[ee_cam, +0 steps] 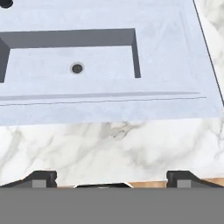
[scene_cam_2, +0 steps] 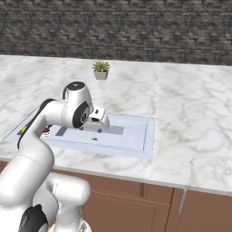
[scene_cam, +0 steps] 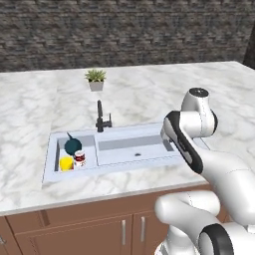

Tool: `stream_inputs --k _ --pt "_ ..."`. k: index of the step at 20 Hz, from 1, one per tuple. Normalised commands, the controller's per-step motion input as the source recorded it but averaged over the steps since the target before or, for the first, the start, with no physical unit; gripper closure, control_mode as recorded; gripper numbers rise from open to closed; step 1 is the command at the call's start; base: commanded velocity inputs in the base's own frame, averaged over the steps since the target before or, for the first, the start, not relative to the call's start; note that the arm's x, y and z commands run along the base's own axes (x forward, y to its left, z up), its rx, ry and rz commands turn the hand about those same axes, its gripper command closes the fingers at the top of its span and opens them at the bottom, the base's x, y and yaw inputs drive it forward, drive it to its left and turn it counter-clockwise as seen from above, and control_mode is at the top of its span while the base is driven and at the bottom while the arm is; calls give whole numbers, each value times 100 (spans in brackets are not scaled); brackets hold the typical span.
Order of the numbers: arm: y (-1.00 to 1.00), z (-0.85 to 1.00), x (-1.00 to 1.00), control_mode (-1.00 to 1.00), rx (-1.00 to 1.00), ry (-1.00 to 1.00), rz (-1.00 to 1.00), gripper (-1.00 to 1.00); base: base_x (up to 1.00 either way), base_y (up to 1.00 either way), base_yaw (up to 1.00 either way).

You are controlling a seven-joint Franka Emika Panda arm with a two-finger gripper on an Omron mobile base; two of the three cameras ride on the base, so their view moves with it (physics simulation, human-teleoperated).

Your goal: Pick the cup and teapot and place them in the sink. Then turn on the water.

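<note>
Two dark fingertips [ee_cam: 41,178] rise at the bottom of the hand view, set far apart, so the gripper [ee_cam: 111,179] stands wide with nothing between its jaws. It hangs above the marble counter [ee_cam: 109,148] at the near edge of the sink [ee_cam: 175,39], and looks down into the larger main basin, where the drain hole [ee_cam: 77,68] lies bare.

From the left base view, the white arm [scene_cam: 199,149] bends over the right end of the sink [scene_cam: 52,149]. The small side basin at the left end holds three things close together: the dark teal teapot [scene_cam: 72,145] at the back, the yellow cup [scene_cam: 66,163] in front of it, and a red-and-white can [scene_cam: 79,159] just beside the cup, to its right. Whether cup and can touch cannot be made out at this size. The teapot, the cup and the can are well apart from the gripper.

A slim black faucet [scene_cam: 101,118] stands upright on the rear rim of the sink, between the two basins. A small potted plant [scene_cam: 95,79] sits on the counter behind it, near the stone wall [scene_cam: 124,30].

From the right base view, the arm [scene_cam_2: 59,118] hides most of the side basin.
</note>
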Motion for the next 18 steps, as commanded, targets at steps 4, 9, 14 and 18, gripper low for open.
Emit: stream_inputs --k 4,9,14,18 --pt "0 0 0 100 0 0 0 -100 42 31 -4" --pt "0 0 0 100 0 0 0 -100 45 26 -5" --pt "0 0 0 100 0 0 0 -100 42 18 -4" --pt "0 0 0 100 0 0 0 -100 32 11 -1"
